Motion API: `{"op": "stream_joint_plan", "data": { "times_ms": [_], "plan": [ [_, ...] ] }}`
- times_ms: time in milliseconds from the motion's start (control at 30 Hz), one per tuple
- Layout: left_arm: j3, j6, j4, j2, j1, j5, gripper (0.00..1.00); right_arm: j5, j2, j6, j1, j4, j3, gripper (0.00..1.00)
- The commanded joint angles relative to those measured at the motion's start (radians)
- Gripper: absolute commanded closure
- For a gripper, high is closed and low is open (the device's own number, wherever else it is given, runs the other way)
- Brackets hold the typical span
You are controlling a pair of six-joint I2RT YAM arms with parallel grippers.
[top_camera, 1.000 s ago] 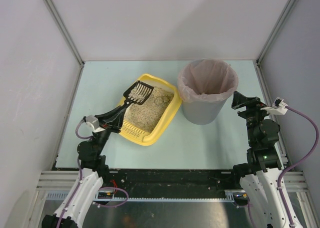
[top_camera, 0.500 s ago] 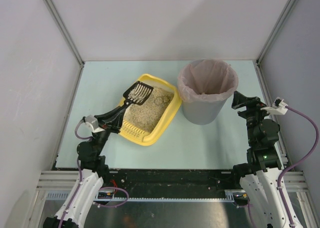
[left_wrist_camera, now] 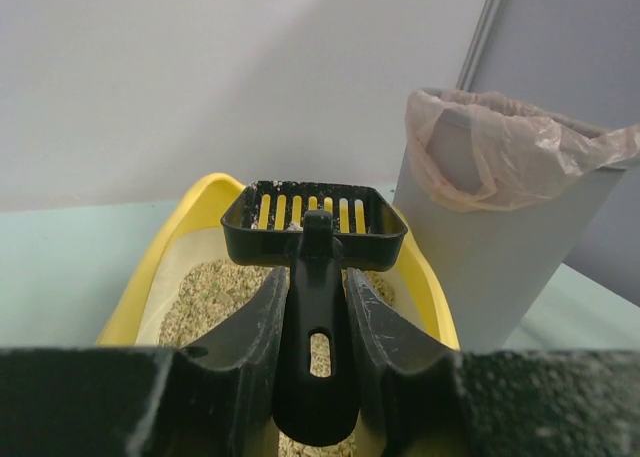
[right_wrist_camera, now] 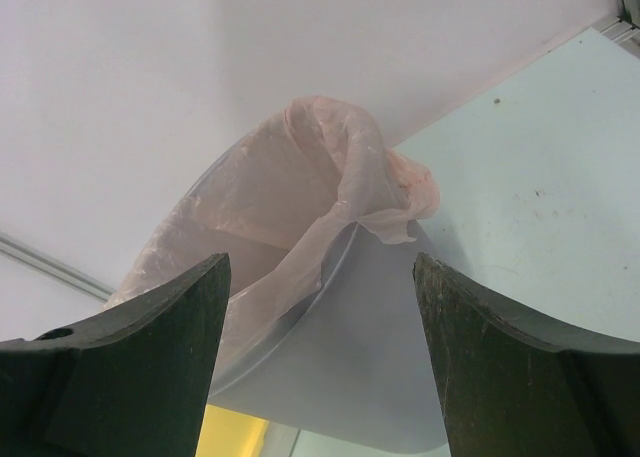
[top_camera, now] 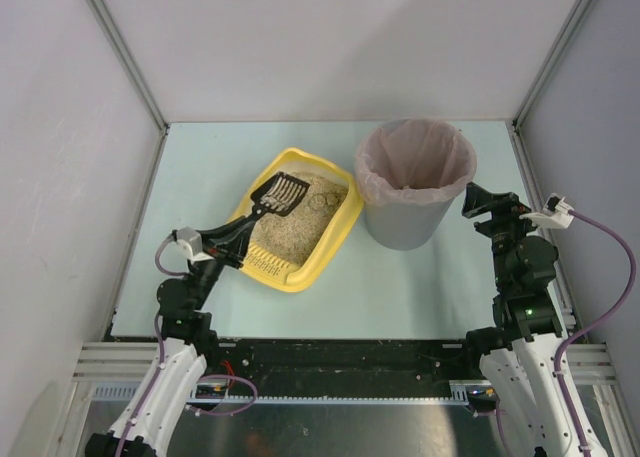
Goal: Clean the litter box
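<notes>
A shallow yellow plastic litter box [top_camera: 338,239] holding beige granules lies left of the table's [top_camera: 420,277] centre, set at an angle, with its slotted lip towards the near edge. The left gripper [left_wrist_camera: 318,322] is clamped on the handle of a black slotted plastic scoop [top_camera: 278,192], whose head sits over the tray's far left part. A round grey bin [top_camera: 405,227] with a pinkish liner stands just right of the tray. The right gripper [top_camera: 485,202], jaws spread and empty, hangs beside the bin's right side.

Left arm gripping, right arm free
Left gripper [left_wrist_camera: 318,289] angles forward, jaws pinched on the scoop [left_wrist_camera: 313,220] handle; right gripper [top_camera: 471,204] faces forward-left, jaws spread wide, holding nothing
</notes>
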Motion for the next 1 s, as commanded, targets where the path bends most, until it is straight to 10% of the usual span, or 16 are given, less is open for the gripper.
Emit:
{"op": "stream_joint_plan", "data": {
  "times_ms": [0, 967],
  "plan": [
    [-0.134, -0.005, -0.025, -0.022, -0.005, -0.07, 1.0, 0.018, 0.011, -0.01, 0.006, 0.023, 0.004, 0.21],
    [-0.071, 0.101, -0.078, 0.047, -0.075, -0.068, 1.0, 0.018, -0.009, -0.003, 0.003, 0.022, 0.004, 0.21]
  ]
}}
